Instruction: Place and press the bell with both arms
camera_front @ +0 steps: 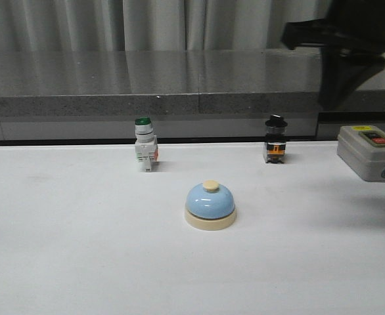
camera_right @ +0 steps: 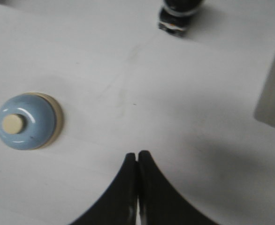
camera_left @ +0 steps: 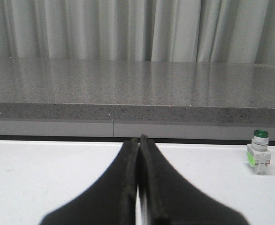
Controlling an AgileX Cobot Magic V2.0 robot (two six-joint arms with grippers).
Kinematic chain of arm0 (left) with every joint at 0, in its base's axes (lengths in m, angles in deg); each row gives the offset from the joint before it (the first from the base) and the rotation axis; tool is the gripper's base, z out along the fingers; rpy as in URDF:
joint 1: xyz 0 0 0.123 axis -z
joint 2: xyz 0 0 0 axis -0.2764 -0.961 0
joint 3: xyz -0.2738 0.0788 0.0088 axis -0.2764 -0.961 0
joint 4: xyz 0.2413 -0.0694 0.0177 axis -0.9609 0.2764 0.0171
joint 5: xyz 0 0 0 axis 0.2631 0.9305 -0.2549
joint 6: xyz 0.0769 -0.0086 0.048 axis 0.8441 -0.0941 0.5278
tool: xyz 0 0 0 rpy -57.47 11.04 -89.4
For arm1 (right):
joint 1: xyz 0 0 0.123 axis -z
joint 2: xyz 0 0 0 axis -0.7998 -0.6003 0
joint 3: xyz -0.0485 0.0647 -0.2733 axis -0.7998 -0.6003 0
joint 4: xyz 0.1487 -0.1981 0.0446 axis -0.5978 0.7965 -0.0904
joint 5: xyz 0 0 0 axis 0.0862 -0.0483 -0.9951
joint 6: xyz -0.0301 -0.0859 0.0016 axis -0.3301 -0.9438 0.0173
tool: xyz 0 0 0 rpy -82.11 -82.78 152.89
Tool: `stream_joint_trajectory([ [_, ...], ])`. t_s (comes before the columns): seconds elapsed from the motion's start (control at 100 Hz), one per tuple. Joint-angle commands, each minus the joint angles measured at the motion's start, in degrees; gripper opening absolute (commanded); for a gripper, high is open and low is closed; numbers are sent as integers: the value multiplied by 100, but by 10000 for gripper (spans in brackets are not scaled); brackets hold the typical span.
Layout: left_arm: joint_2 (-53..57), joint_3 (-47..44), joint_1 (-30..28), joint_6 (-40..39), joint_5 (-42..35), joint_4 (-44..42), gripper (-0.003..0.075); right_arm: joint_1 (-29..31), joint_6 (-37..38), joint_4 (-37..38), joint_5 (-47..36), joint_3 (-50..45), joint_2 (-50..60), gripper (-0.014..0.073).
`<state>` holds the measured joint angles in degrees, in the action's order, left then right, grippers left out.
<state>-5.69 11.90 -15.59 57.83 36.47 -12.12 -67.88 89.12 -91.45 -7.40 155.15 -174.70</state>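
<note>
Altogether, one bell [camera_front: 209, 205], two switches, one control box [camera_front: 370, 152].

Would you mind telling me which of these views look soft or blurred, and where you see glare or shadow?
Front view: mostly sharp, a window glint on the bell, the right arm a dark, underexposed silhouette. Left wrist view: crisp background, the shut left end effector soft-edged. Right wrist view: blurry overall, a broad faint shadow beside the right end effector.
</note>
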Motion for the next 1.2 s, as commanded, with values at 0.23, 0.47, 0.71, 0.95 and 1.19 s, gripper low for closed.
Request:
stream_joint_trajectory([
  [0.23, 168, -236, -8, -35, -442, 10, -20, 1312, 9, -29, -262, -851, 1219, -60],
  [0.47, 168, -236, -8, -35, -442, 10, -20, 1970, 9, -31, -475, -1696, 2110, -60],
  [0.71, 168, -236, -8, -35, -442, 10, -20, 1974, 9, -161, -897, -2590, 3215, -60],
  [0.95, 168, -236, -8, -35, -442, 10, -20, 1974, 9, -224, -1387, -3583, 4638, -60],
  [1.19, 168, -236, -8, -35, -442, 10, -20, 1974, 9, -224, -1545, -4330, 6295, -60],
])
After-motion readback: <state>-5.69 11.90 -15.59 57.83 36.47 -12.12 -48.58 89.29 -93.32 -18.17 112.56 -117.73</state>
